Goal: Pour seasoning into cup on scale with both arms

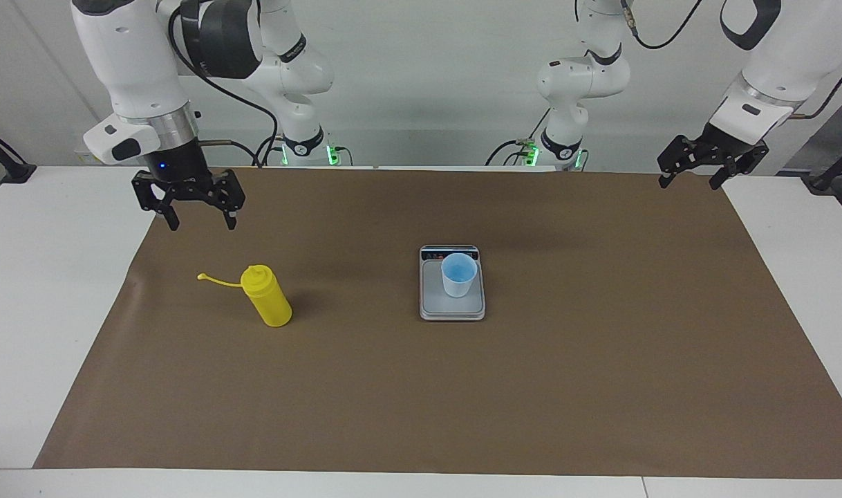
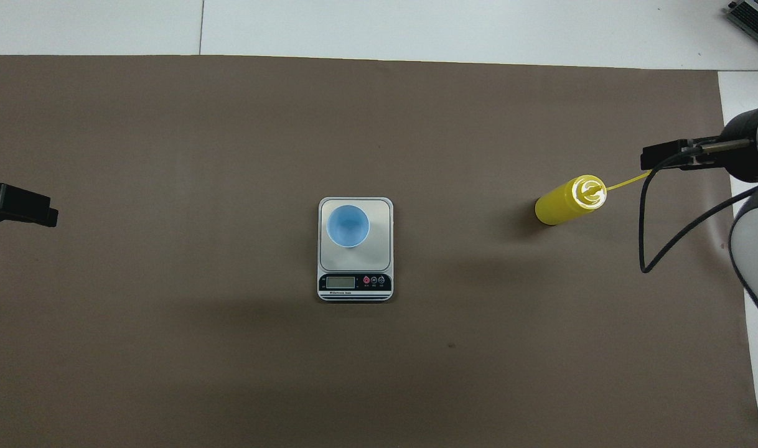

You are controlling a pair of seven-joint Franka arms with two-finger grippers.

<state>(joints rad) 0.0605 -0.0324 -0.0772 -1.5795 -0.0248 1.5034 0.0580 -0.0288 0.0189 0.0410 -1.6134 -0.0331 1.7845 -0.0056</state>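
Standing upright on the brown mat (image 1: 421,387), the yellow seasoning bottle (image 1: 270,299) is sitting toward the right arm's end of the bench (image 1: 41,290), its thin cap strap (image 1: 219,279) trailing out sideways toward that end. Nothing is touching it. Well apart, at mid-mat, the light-blue cup (image 1: 458,274) is resting upright on the weighing plate of the scale (image 1: 452,308), toward the end farther from the robots in the facing view, away from the display strip (image 2: 355,283). Open mat is lying between bottle and scale, with nothing blocking the way.

Right gripper (image 1: 198,216) is hanging in the air over the mat's edge, above the bottle and off to the side of the strap's tip, jaws spread wide and holding nothing. A black cable (image 2: 650,236) is looping down from its wrist.

Left gripper (image 1: 689,178) is waiting over the mat at the left arm's end, jaws apart and empty.
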